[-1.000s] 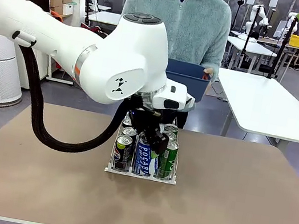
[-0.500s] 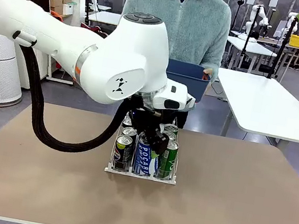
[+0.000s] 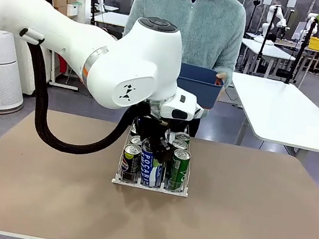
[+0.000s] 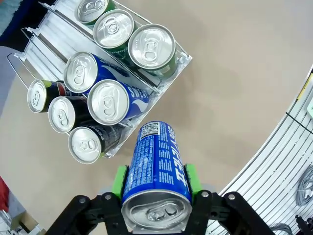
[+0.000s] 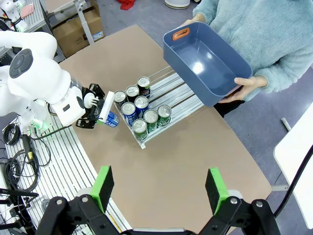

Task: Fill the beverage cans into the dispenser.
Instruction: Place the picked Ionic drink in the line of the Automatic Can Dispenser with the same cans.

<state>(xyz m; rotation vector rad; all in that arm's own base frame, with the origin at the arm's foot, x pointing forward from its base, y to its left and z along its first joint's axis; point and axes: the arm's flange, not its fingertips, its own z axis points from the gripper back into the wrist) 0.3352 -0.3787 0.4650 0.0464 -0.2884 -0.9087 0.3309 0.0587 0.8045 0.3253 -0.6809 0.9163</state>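
Desk (image 3: 252, 222) carries the dispenser (image 3: 150, 185) at centre, eight cans (image 4: 108, 102) in its lanes. Person's bin (image 5: 208, 66) is held beyond it. Left claw (image 4: 155, 180) grips a blue can (image 4: 155, 174) beside the dispenser front. Right claw (image 5: 160, 188), high above, gapes empty.

The front camera looks level across the table (image 3: 251, 228) at the person (image 3: 189, 22), the left wrist camera looks down from close above the rack (image 4: 168, 73), and the right wrist camera looks down from high, sharing that rack (image 5: 168, 98) with both.
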